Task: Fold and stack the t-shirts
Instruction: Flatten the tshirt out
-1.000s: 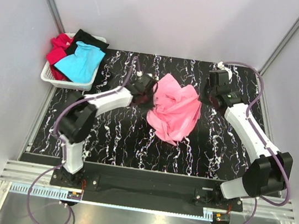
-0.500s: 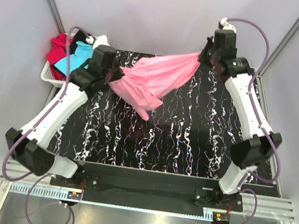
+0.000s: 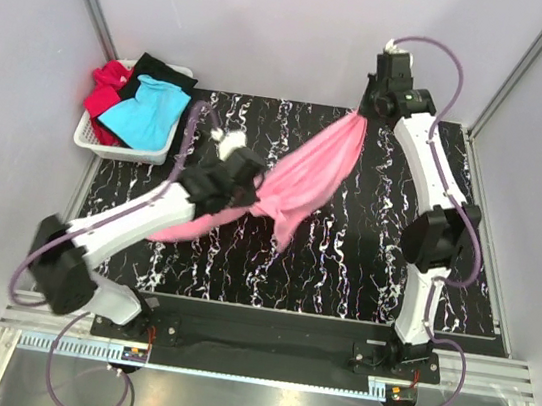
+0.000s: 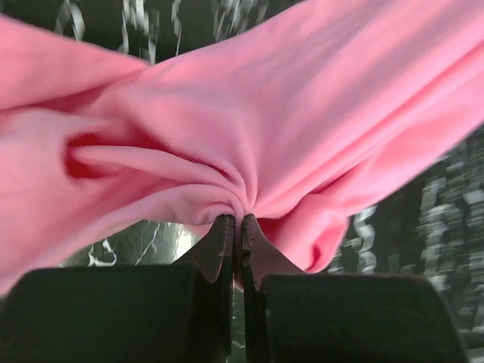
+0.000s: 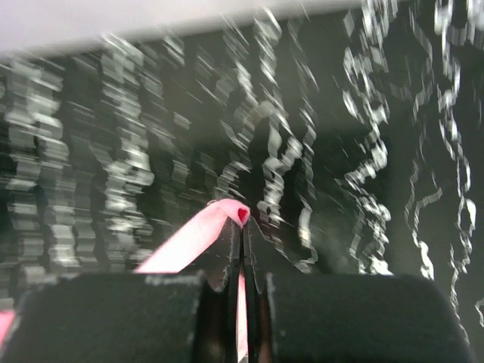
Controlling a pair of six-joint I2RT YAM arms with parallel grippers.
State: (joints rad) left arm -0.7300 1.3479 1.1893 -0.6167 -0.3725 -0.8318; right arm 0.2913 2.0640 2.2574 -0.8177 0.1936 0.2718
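The pink t-shirt (image 3: 305, 176) hangs stretched in the air between my two grippers, above the black marbled table (image 3: 363, 266). My left gripper (image 3: 244, 191) is shut on its middle; in the left wrist view the cloth (image 4: 249, 128) bunches at the closed tips (image 4: 236, 221). My right gripper (image 3: 363, 110) is shut on the upper right end near the table's far edge; a thin pink fold (image 5: 198, 234) is pinched there (image 5: 242, 225). The turquoise (image 3: 146, 111), red (image 3: 105, 89) and black (image 3: 159, 68) t-shirts lie in the basket.
The white plastic basket (image 3: 117, 148) stands at the table's far left corner. Grey walls with metal corner posts enclose the table on three sides. The right arm reaches far back along the right side.
The shirt went from a heap on the table to lifted and stretched. My left gripper has swung from near the basket down toward the table's middle left; my right gripper has stayed high at the far edge.
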